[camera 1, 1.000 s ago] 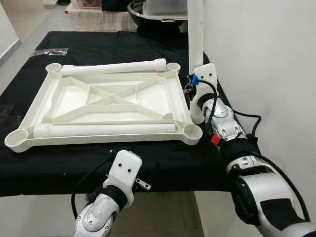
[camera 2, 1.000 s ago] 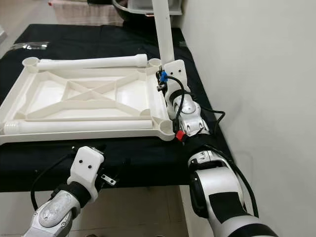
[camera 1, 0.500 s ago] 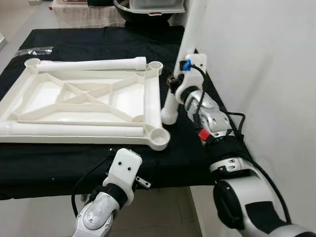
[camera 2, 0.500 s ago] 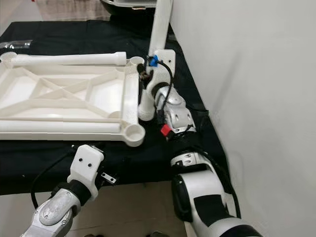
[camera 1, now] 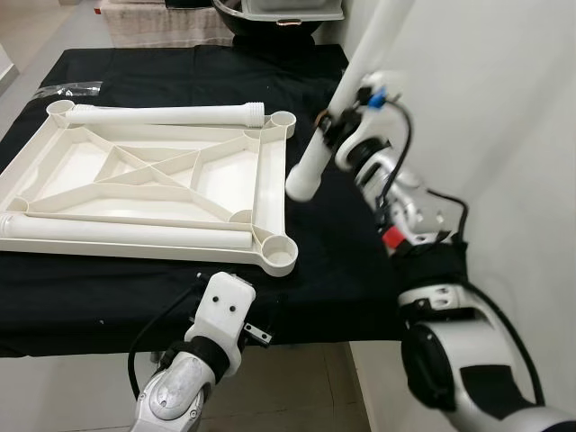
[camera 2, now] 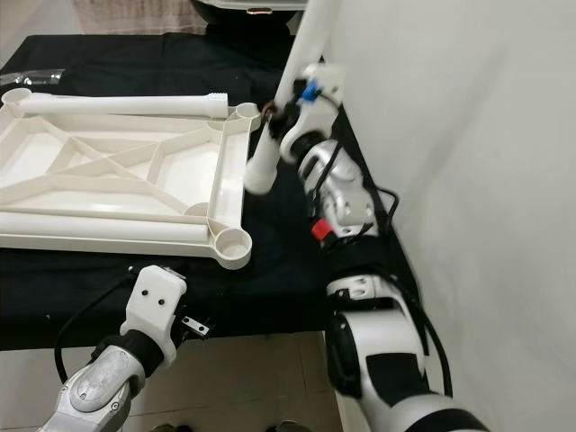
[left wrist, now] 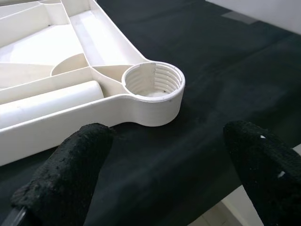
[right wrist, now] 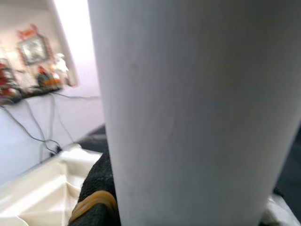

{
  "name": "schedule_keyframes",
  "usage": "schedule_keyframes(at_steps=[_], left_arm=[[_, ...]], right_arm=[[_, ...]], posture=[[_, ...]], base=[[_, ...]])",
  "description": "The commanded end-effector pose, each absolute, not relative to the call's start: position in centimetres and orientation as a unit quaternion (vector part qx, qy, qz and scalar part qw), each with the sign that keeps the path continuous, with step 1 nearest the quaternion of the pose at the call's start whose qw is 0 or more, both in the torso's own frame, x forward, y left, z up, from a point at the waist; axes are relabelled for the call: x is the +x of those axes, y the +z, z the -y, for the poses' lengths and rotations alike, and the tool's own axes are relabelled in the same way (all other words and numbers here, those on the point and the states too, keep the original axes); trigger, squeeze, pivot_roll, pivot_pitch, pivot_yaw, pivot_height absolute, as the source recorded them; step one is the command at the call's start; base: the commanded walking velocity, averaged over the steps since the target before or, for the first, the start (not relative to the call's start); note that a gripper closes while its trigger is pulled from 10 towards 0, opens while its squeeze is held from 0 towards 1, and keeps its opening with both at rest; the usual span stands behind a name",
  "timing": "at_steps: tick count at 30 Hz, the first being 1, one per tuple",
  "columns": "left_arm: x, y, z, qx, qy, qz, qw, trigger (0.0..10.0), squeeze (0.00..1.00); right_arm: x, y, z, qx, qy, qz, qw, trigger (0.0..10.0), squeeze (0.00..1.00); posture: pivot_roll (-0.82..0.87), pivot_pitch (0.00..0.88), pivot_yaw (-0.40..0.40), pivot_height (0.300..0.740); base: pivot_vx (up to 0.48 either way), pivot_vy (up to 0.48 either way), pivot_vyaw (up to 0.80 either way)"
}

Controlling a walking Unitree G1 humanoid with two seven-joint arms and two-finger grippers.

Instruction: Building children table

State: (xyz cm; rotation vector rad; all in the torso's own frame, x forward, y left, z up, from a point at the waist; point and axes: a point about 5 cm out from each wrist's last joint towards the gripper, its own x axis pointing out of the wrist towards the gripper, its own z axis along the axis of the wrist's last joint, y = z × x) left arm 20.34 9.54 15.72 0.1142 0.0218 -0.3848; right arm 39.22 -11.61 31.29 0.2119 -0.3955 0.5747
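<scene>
- The right gripper (camera 1: 331,135) was clenched around a white table leg (camera 1: 346,94), its fingers (right wrist: 96,188) pressed against the tube's smooth wall in the right wrist view.
- That leg hung tilted in the air, its lower end clear of the black-covered desk (camera 1: 333,261) and just beside the right edge of the tabletop (camera 1: 153,180).
- The left gripper (left wrist: 160,174) sat low at the desk's near edge, fingers (left wrist: 70,165) spread wide and holding nothing, looking straight at the near right corner socket (left wrist: 153,82).
- Progress, as I judged it: early. All four corner sockets looked empty, so no leg seemed to be screwed in yet.
- Two more legs lay flat on the upturned tabletop, one along the far edge (camera 1: 166,114), one along the near edge (camera 1: 126,234).
- Still to do, by my reckoning: stand the held leg over a socket, twist it home, then repeat for the others.
- The tabletop lay upside down on the desk, white plastic, with crossed ribs on its underside; the near socket showed threads inside, clean and open.
- The leg was a plain, round, glossy white tube.
</scene>
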Motion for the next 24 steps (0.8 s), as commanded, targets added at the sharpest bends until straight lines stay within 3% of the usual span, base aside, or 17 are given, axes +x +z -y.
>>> schedule_keyframes(at_steps=[1, 5, 6, 9, 10, 11, 12, 15, 19, 24], left_arm=[[19.6, 15.8, -9.0, 0.032, -0.214, -0.018, 0.976, 10.0, 0.00], [18.9, 16.1, -8.7, 0.007, -0.237, -0.019, 0.971, 10.0, 0.00], [18.1, 15.8, -8.8, 0.006, -0.244, -0.027, 0.969, 10.0, 0.00], [17.8, 15.6, -9.0, 0.013, -0.242, -0.031, 0.970, 10.0, 0.00], [17.4, 15.4, -9.2, 0.015, -0.237, -0.038, 0.971, 10.0, 0.00], [17.4, 15.4, -9.2, 0.015, -0.237, -0.038, 0.971, 10.0, 0.00], [17.0, 15.2, -9.5, 0.016, -0.230, -0.046, 0.972, 10.0, 0.00], [16.9, 15.1, -9.5, 0.016, -0.227, -0.048, 0.973, 10.0, 0.00], [16.1, 15.0, -10.0, 0.017, -0.211, -0.061, 0.975, 10.0, 0.00], [15.8, 15.1, -10.0, 0.018, -0.214, -0.063, 0.975, 10.0, 0.00]], right_arm=[[39.2, 31.9, 12.0, 0.111, 0.342, 0.192, 0.913, 10.0, 0.00], [39.0, 31.5, 12.2, 0.086, 0.426, 0.166, 0.885, 10.0, 0.00], [38.2, 30.8, 12.1, 0.069, 0.532, 0.133, 0.833, 10.0, 0.00], [37.8, 30.3, 11.9, 0.054, 0.570, 0.118, 0.811, 10.0, 0.00], [37.4, 29.8, 11.7, 0.042, 0.613, 0.104, 0.782, 10.0, 0.00], [37.4, 29.8, 11.7, 0.042, 0.613, 0.104, 0.782, 10.0, 0.00], [37.1, 29.2, 11.5, 0.028, 0.658, 0.092, 0.747, 10.0, 0.00], [37.0, 29.1, 11.4, 0.026, 0.668, 0.090, 0.738, 10.0, 0.00], [36.9, 29.1, 10.3, 0.014, 0.714, 0.092, 0.694, 10.0, 0.00], [36.8, 28.7, 10.3, -0.005, 0.724, 0.084, 0.685, 10.0, 0.00]], posture=[[0.08, 0.165, -0.094, 0.740], [0.09, 0.162, -0.093, 0.740], [0.10, 0.161, -0.096, 0.740], [0.11, 0.162, -0.097, 0.740], [0.12, 0.165, -0.101, 0.740], [0.12, 0.165, -0.101, 0.740], [0.13, 0.167, -0.104, 0.740], [0.13, 0.167, -0.104, 0.740], [0.16, 0.175, -0.110, 0.740], [0.16, 0.183, -0.104, 0.740]], base=[[0.000, 0.000, 0.00], [0.000, 0.000, 0.00], [0.000, 0.000, 0.00], [0.000, 0.000, 0.00], [0.000, 0.000, 0.00], [0.000, 0.000, 0.00], [0.000, 0.000, 0.00], [0.000, 0.000, 0.00], [0.000, 0.000, 0.00], [0.000, 0.000, 0.00]])
